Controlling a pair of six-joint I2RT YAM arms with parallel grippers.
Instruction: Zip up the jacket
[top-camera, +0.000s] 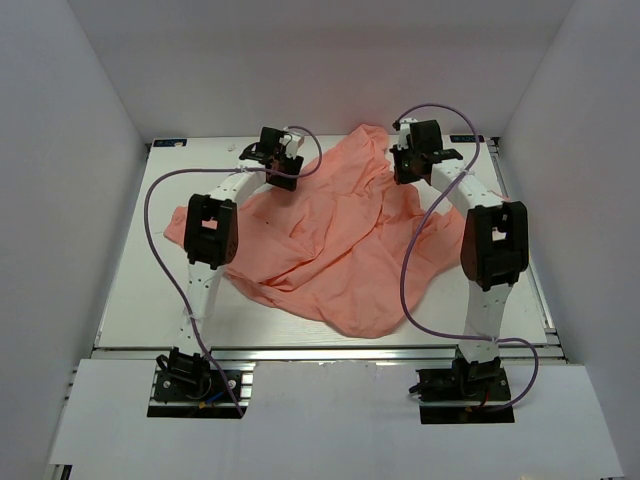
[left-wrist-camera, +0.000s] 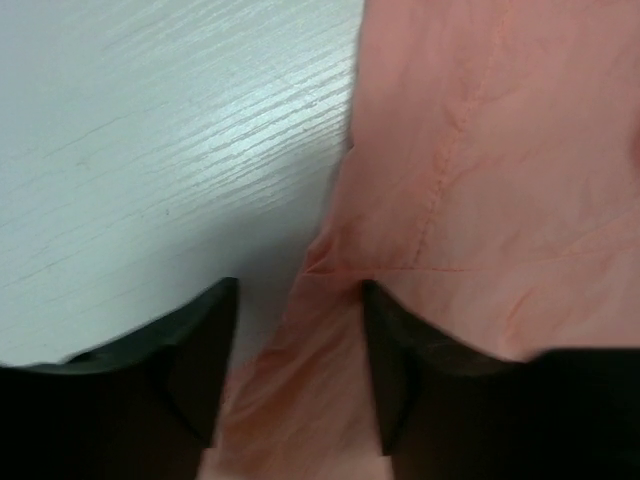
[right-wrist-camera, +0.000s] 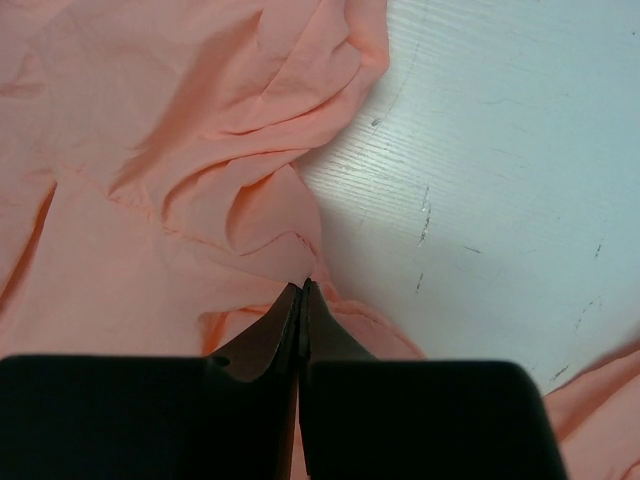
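Biggest thing here is the white table (top-camera: 130, 300), which fills most of the top view, with plain white walls boxing it in. Crumpled across the middle of it is the jacket (top-camera: 330, 240), a salmon-pink, thin and very wrinkly heap. It runs from the upper centre of the frame down to the lower centre, and one flap pokes out toward the left.

The left arm (top-camera: 210, 228) comes up from the bottom left and bends in toward the upper middle. The right arm (top-camera: 493, 245) does the same from the bottom right. Each drags a loopy purple cable, one on the left (top-camera: 150, 220) and one draped over the cloth on the right (top-camera: 410, 270).

The left gripper (top-camera: 283, 160) sits at the jacket's upper left edge. In its wrist view the left gripper (left-wrist-camera: 298, 290) has its jaws spread wide. The edge of the pink fabric, with a stitched seam, lies right in the gap, and there's bare wood-grain tabletop at upper left.

The right gripper (top-camera: 408, 165) is at the upper right of the heap. In its own camera the right gripper (right-wrist-camera: 303, 300) has its fingers pressed flat together with no gap. The tip is right at a fold of the jacket, near where cloth meets scuffed table. Whether any fabric is actually caught in there, I can't tell.
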